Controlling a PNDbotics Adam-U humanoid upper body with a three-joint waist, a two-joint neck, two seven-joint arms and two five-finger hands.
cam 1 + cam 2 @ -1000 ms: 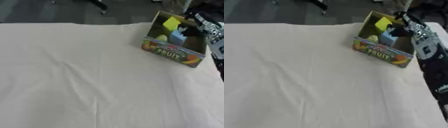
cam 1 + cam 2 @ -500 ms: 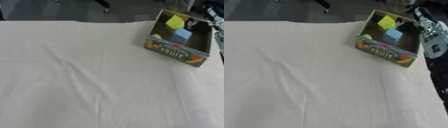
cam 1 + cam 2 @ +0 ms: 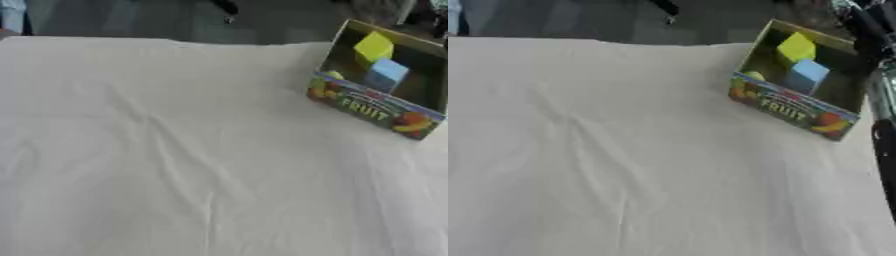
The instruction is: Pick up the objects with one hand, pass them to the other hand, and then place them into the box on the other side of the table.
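A cardboard fruit box (image 3: 374,107) with a printed front wall stands at the table's far right. Inside it a yellow cube (image 3: 374,47) leans against the back wall. A blue cube (image 3: 385,75) sits just below it, and a small yellow-green round thing (image 3: 332,76) lies in the box's left corner. My right hand (image 3: 857,17) shows only as a dark blurred shape at the upper right corner, behind and to the right of the box and apart from it. Its arm (image 3: 883,135) runs down the right edge. My left hand is out of sight.
A wrinkled white cloth (image 3: 175,150) covers the whole table. Beyond the far edge lies dark floor with a chair's base (image 3: 227,9). A pale blue thing (image 3: 12,15) shows at the upper left corner.
My right hand was over the box a second ago. It has drawn back to the upper right, leaving the blue cube inside. The camera has also shifted.
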